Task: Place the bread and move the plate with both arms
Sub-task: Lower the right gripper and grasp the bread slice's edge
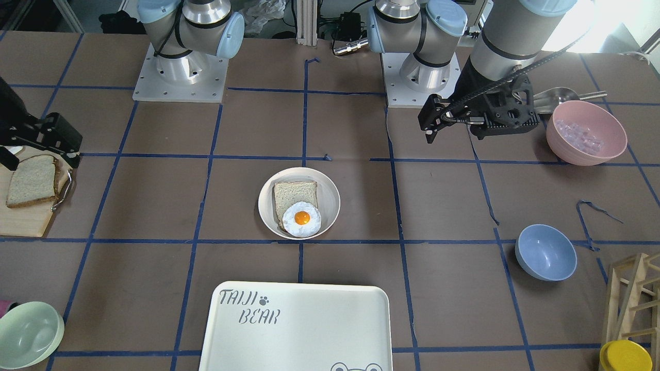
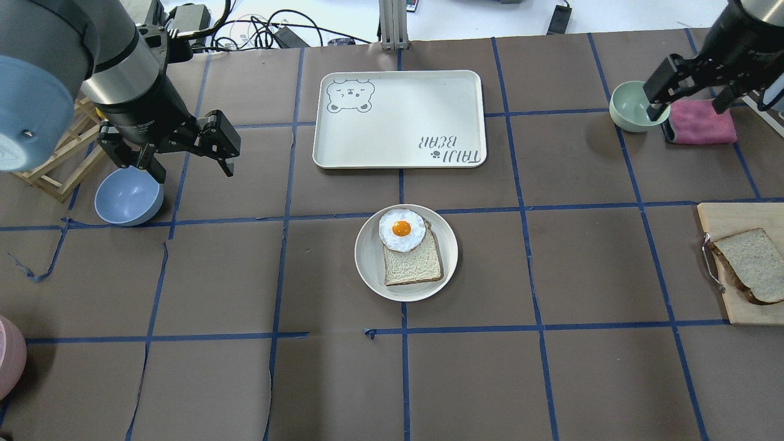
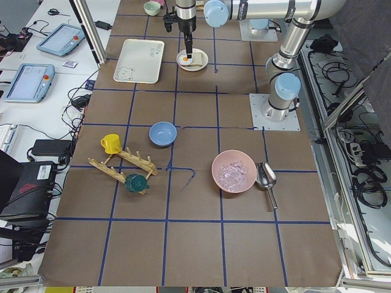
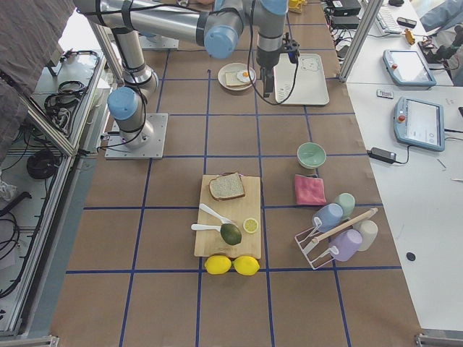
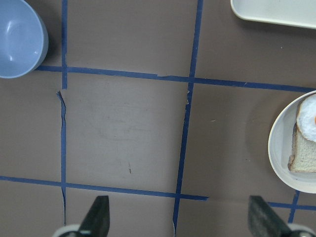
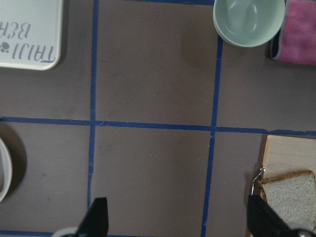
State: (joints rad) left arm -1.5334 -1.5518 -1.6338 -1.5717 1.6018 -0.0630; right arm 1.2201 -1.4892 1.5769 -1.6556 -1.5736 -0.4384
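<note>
Bread (image 2: 750, 264) on the wooden board (image 2: 716, 215), plate (image 2: 367, 269) at mid-desk (image 2: 551, 275).
The plate holds a paler slice (image 2: 413, 264) topped with a fried egg (image 2: 401, 229). The left tool (image 2: 195, 173) and the right tool (image 2: 686, 110) both hang with fingers spread wide, gripping nothing and touching nothing.

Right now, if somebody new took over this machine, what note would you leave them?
Left gripper: open, empty, above the brown paper-covered table near the round blue bowl.
Right gripper: open, empty, between the pale green bowl and the wooden cutting board.
The greyish-brown wholemeal bread slice lies on that board, untouched. The round cream-white plate sits mid-table, holding a paler square slice topped with a fried egg.
Done: nothing visible.
Left: bread onto the plate, then move the plate with both arms.
</note>
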